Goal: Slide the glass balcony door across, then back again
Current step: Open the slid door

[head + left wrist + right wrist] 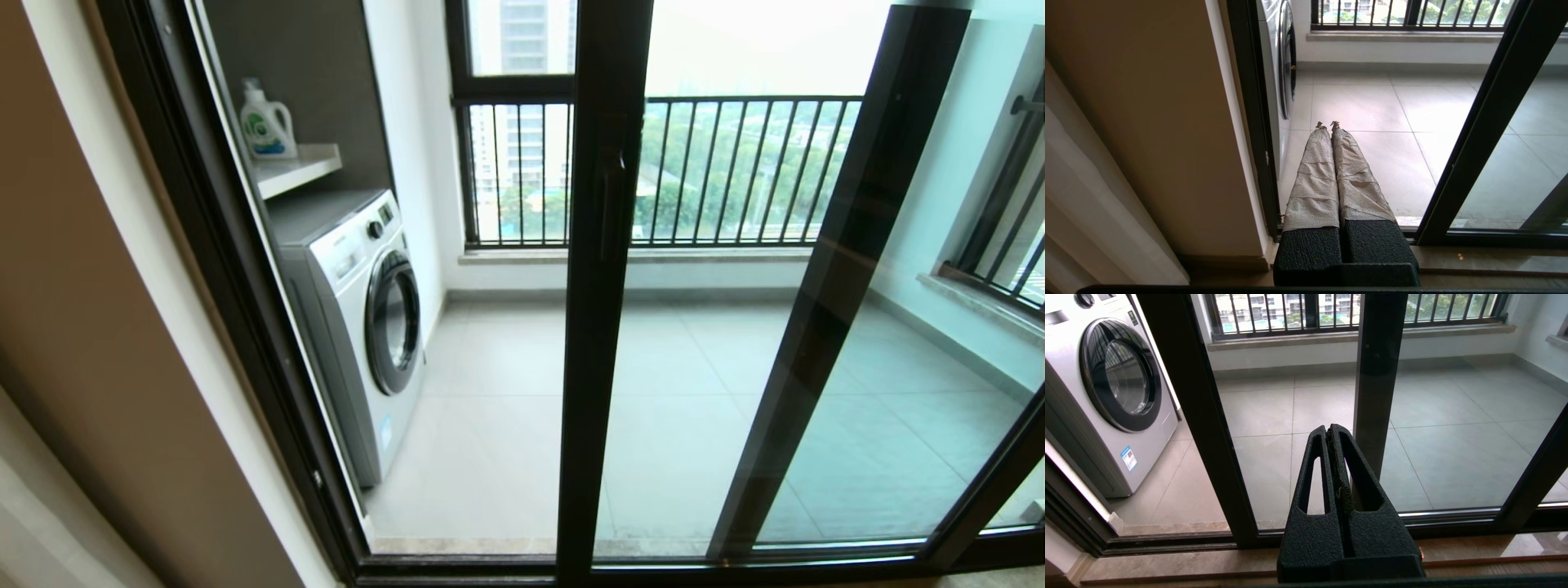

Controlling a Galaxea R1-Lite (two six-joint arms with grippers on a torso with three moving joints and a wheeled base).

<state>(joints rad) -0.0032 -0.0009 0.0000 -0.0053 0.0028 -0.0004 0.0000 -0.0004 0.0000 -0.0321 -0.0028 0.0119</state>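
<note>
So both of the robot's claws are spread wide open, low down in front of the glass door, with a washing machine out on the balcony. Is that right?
Not quite. Both are shut, not spread open: the left gripper in the left wrist view and the right gripper in the right wrist view have their fingers pressed together. The rest holds: they sit low before the glass balcony door, and a washing machine stands on the balcony.

Daylit tiled balcony floor (506, 392), washing machine (359, 310) at left under a shelf (294, 167), black railing (735, 171) beyond.

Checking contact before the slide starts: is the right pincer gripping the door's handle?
No. The right pincer is shut on nothing, low in front of the glass balcony door.
</note>
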